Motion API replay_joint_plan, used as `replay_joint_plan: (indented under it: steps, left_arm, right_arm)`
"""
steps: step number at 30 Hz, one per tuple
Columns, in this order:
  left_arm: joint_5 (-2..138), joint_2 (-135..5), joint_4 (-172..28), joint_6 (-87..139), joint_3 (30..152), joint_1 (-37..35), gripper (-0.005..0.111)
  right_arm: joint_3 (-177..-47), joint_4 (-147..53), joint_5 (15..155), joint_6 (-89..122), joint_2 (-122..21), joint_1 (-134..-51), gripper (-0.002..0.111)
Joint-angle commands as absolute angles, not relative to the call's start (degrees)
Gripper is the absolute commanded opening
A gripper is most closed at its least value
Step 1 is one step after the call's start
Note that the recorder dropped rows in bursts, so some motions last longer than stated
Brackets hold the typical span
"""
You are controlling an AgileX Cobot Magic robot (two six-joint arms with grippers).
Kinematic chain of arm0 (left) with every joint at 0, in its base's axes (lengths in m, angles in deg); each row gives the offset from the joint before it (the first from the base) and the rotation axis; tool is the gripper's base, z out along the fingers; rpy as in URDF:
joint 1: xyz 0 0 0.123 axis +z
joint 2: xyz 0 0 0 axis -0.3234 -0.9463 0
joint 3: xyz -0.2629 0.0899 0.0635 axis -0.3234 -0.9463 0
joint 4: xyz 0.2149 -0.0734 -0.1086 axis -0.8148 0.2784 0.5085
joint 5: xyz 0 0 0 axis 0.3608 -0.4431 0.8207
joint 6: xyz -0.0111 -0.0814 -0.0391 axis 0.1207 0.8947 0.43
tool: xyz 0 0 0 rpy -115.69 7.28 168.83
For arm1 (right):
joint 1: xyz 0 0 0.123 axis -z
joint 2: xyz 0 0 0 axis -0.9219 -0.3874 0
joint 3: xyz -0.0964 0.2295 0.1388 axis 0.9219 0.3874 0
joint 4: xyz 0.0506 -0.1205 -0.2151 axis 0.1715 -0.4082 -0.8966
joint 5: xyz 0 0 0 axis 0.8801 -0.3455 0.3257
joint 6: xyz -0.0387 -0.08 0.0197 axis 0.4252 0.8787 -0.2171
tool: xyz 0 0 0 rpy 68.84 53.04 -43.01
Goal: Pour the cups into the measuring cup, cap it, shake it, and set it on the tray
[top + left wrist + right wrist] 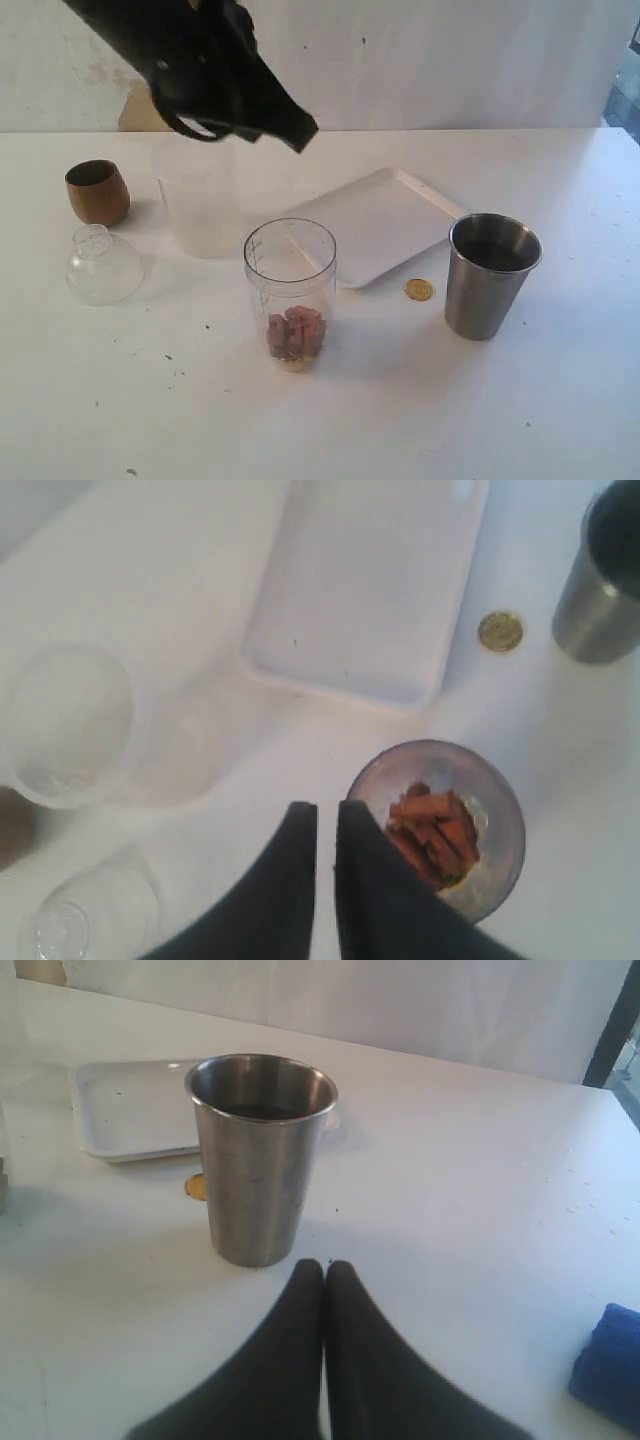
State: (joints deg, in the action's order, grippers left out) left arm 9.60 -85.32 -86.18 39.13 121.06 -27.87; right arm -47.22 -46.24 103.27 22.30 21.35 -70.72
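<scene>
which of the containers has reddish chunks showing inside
The clear measuring cup at the front centre; the wooden cup, frosted cup and steel tumbler show none.

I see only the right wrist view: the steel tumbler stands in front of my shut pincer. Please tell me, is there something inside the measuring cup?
Observer: Yes. The measuring cup holds reddish-brown pieces at its bottom.
Operator: Is its lid on?
Observer: No. The clear dome lid rests on the table, close to the wooden cup.
Operator: And what is the left pincer doing?
Observer: The left pincer hangs high above the table, its fingers almost together, holding nothing.
</scene>
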Motion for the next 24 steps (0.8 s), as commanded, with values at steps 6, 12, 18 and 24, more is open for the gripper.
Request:
replay_joint_plan:
  steps: [6,12,18,24]
  left_arm:
    - [36.8,-56.2,-90.9,48.3,95.0,-28.0,0.0]
    - [55.5,-36.3,-95.6,53.6,73.7,-28.0,0.0]
    - [69.0,-20.5,-97.6,53.3,56.7,-28.0,0.0]
    - [68.3,-14.9,-97.4,53.6,47.2,-28.0,0.0]
  right_arm:
    - [-47.4,-46.5,102.7,22.2,21.4,-70.5,0.0]
    - [-47.4,-46.5,102.7,22.2,21.4,-70.5,0.0]
    - [-47.4,-46.5,102.7,20.9,21.4,-70.5,0.0]
    - [-47.4,-46.5,102.7,20.5,21.4,-70.5,0.0]
